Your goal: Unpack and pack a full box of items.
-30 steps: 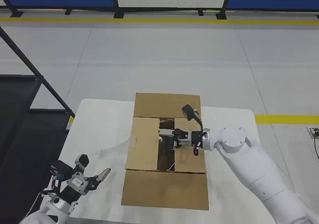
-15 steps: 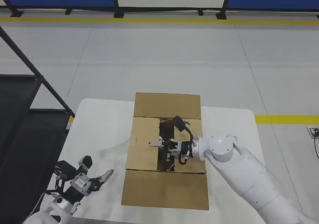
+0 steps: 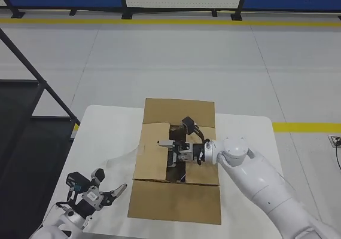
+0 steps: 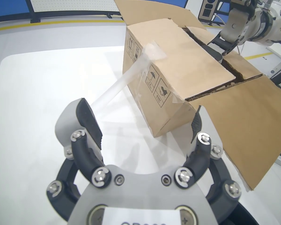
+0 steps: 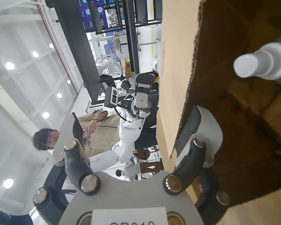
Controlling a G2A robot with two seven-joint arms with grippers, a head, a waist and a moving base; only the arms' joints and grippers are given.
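Both jaws spread: right gripper (image 3: 168,150) straddles the box (image 3: 152,158) flap edge; my wrist view adds a bottle (image 5: 260,64) inside; left gripper (image 3: 109,183) lower left.

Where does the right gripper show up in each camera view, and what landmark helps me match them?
Top view: the right gripper sits at the middle gap of the cardboard box.
Left wrist view: the right gripper is at that same gap, beyond the closed flap.
Right wrist view: the right gripper is open, its fingers straddling the flap's edge.
Shared landmark: the flap beside the gap.
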